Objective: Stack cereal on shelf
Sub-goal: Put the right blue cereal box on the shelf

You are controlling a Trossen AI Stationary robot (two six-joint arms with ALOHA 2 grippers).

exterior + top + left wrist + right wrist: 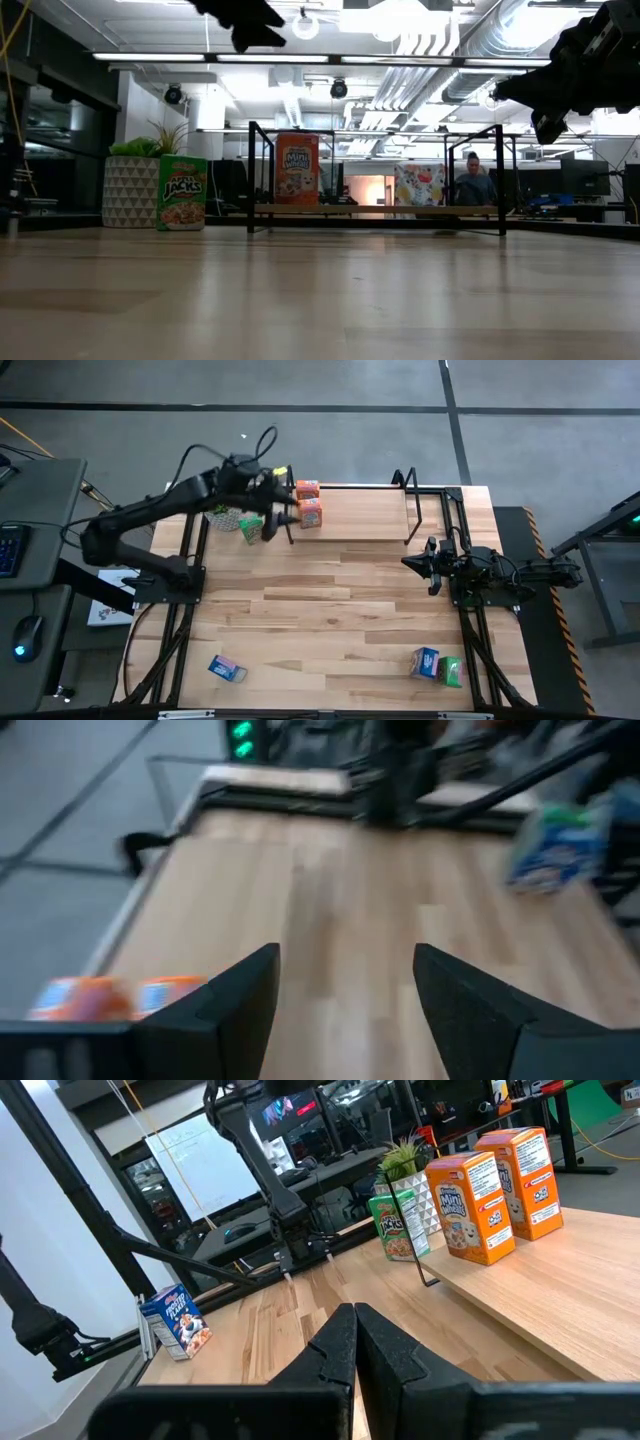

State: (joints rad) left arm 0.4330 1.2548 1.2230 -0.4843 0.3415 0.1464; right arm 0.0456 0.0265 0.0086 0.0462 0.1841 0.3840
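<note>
Wood planks in pale strips make up the table (330,620) we work over, set on a grey concrete floor (330,385), with an office room of white ducts and ceiling lights behind. On the table's far side we see the shelf (380,510), thin black rods around a pale board, carrying two orange cereal boxes (309,506) upright at its left end. Beside it a green box (250,526) stands by the potted plant (135,180). One blue box (227,669) lies near-left; a blue and a green box (438,664) lie near-right. Our left claw (283,500) hovers spread above the shelf's left end, empty. Our right claw (412,561) waits pressed together.
</note>
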